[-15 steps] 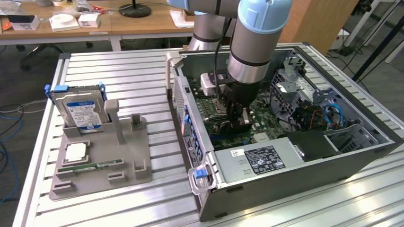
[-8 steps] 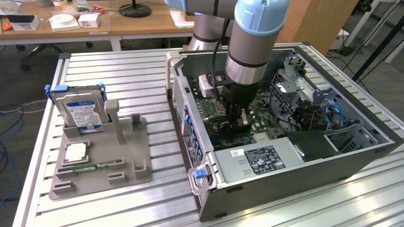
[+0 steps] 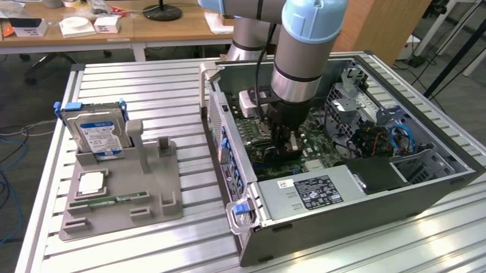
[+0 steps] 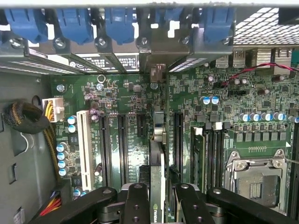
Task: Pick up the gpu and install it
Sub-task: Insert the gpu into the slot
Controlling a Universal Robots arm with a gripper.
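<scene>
Wrist view looks straight down the gripper (image 4: 158, 198) at the gpu (image 4: 157, 158), edge-on between the two black fingers (image 4: 136, 205), which are opening around its top edge. The card stands upright over the motherboard (image 4: 121, 98), its lower edge in line with one of the long black slots (image 4: 178, 140), its bracket end toward the rear slot covers (image 4: 70, 60) with their blue clips (image 4: 119, 21). Whether the edge connector already touches a slot I cannot tell.

Risks, as I judge them: if the card sits slightly to one side of its slot, pressing would drive its edge into the board or the nearby capacitors (image 4: 210, 100); a tilt along its length would seat one end only; and the bracket could catch on the rear frame rather than slide into its opening. A thin grip on the top edge may also let the card pivot under load.

In the exterior view the arm (image 3: 308, 51) reaches nearly vertically down into the open case (image 3: 357, 187), the gripper (image 3: 283, 139) low over the board, wrist pointing straight down
</scene>
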